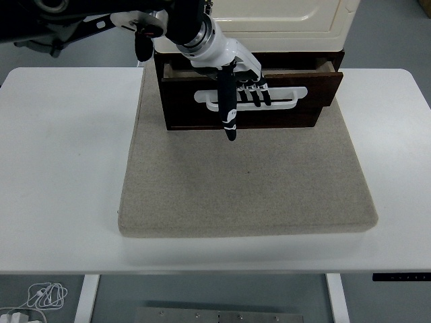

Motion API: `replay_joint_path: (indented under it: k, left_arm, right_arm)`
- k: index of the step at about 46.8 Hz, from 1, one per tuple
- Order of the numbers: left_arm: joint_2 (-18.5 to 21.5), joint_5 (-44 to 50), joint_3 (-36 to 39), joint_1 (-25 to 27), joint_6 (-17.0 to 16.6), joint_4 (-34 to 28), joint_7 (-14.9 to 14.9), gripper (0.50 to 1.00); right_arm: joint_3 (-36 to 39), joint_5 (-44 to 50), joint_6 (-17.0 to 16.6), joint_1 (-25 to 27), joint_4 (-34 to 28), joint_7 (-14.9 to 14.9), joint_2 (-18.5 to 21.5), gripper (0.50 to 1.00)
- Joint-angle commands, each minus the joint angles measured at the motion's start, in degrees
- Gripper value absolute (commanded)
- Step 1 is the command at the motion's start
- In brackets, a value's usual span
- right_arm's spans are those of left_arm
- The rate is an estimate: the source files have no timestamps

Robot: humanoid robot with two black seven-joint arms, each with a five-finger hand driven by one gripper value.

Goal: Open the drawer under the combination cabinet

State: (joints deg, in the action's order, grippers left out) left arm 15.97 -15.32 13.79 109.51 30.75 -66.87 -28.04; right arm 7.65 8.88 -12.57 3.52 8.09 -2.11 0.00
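Dark wooden drawer [249,91] slightly open, left robot hand [239,84] hooking its white handle [283,97]

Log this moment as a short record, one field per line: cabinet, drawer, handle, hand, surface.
cabinet: cream upper unit on a dark wood base, at the mat's far edge
drawer: dark wood drawer pulled partly out, gap visible at its top
handle: white handle across the drawer front
left hand: left hand with fingers hooked through the handle, one finger pointing down
surface: beige mat on white table
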Motion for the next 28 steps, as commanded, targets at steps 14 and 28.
replay_joint_path:
  k: [14,28]
  left_arm:
    - [0.8,0.0,-1.5,0.0,2.1,-0.1,0.0,1.000]
    - [2.3,0.1,-5.0,0.1,4.1,-0.2,0.0,1.000]
  right_arm:
    - [0.0,0.0,0.0,0.0,0.0,0.0,0.0,0.926]
    - [0.0,0.0,0.0,0.0,0.0,0.0,0.0,0.926]
